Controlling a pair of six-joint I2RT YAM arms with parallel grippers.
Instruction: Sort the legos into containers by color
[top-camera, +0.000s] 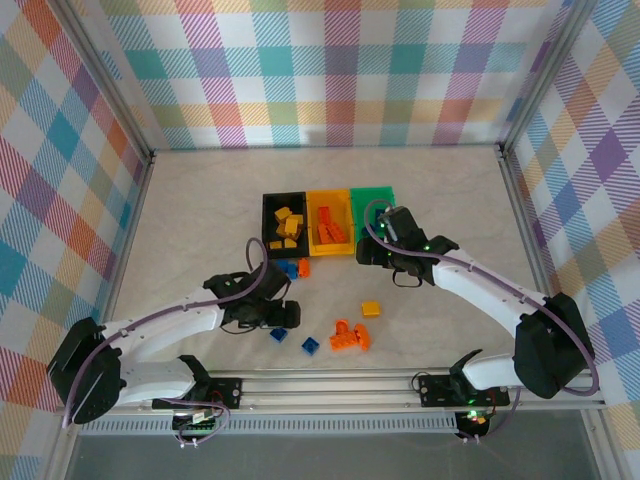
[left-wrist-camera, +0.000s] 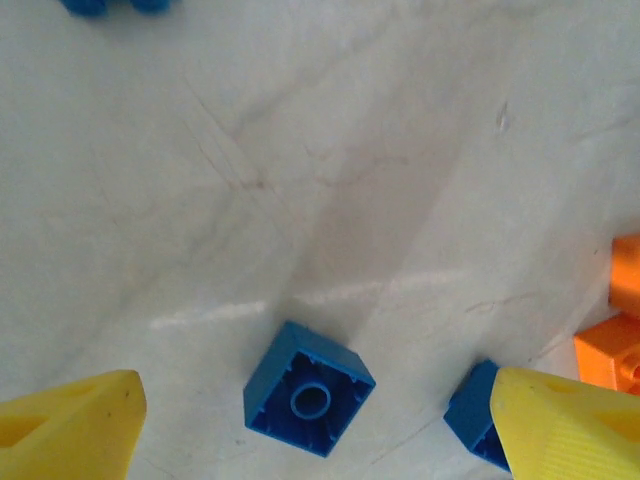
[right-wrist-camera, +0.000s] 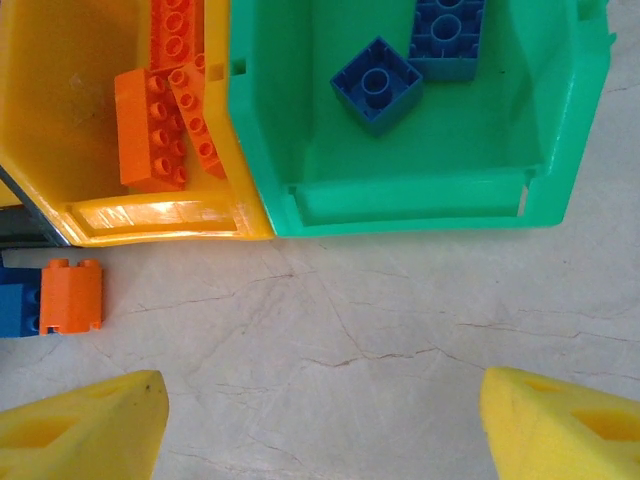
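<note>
Fingers (left-wrist-camera: 70, 430) of my left gripper are standing wide either side of an upturned blue brick (left-wrist-camera: 310, 400); orange bricks (left-wrist-camera: 612, 360) are lying nearby. My right fingers (right-wrist-camera: 80, 430) are hovering wide before the green bin (right-wrist-camera: 400, 200).

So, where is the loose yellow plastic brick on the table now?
In the top view, the small yellow plastic brick lies right of centre, just beyond the clustered orange plastic bricks.

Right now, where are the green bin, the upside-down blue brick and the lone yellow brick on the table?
green bin (right-wrist-camera: 400, 200), right wrist view, on its near wall.
upside-down blue brick (left-wrist-camera: 308, 402), left wrist view, on its hollow underside.
lone yellow brick (top-camera: 371, 309), top view, on its top face.
</note>
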